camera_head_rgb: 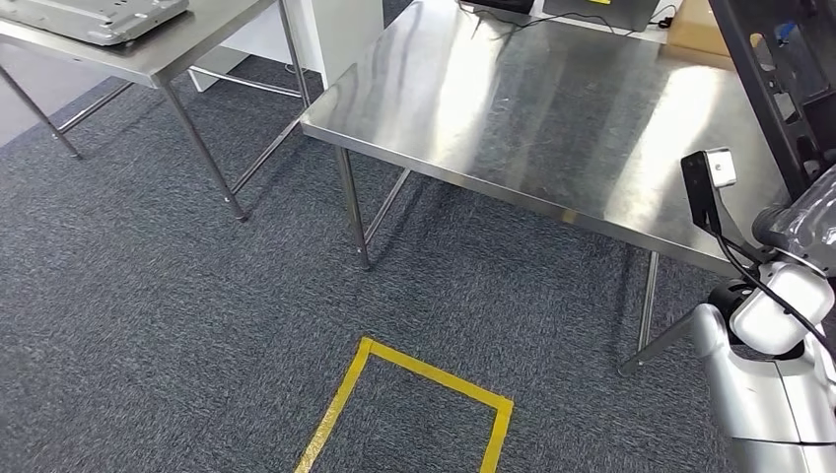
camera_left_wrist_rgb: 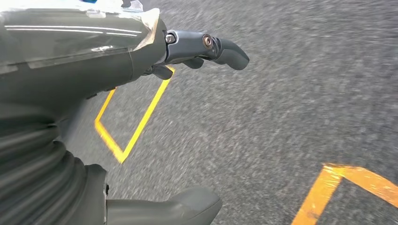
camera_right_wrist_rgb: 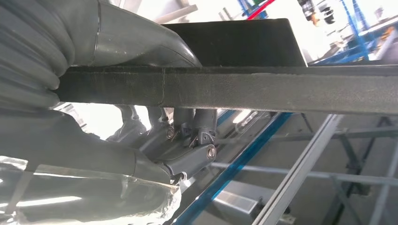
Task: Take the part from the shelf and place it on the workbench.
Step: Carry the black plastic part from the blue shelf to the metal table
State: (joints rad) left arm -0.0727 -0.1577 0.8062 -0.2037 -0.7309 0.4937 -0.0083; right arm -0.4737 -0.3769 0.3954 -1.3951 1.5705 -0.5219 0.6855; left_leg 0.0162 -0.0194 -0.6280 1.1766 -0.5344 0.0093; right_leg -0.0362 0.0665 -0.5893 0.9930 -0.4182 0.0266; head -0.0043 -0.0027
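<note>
The part (camera_head_rgb: 764,84) is a long black flat piece rising at the far right of the head view, above the right end of the steel workbench (camera_head_rgb: 513,108). My right hand (camera_head_rgb: 801,222) grips its lower end. In the right wrist view the thick grey thumb (camera_right_wrist_rgb: 141,42) lies on one face of the black part (camera_right_wrist_rgb: 244,86) and the darker fingers (camera_right_wrist_rgb: 192,150) wrap the other face. My left hand (camera_left_wrist_rgb: 141,51) hangs over the grey carpet with its fingers (camera_left_wrist_rgb: 220,49) and thumb (camera_left_wrist_rgb: 187,206) apart and nothing between them.
A second steel table (camera_head_rgb: 187,44) at the back left carries a grey metal tray (camera_head_rgb: 99,15). A yellow tape square (camera_head_rgb: 414,394) marks the carpet in front of the workbench. A cardboard box (camera_head_rgb: 700,30) and dark equipment sit at the workbench's far edge.
</note>
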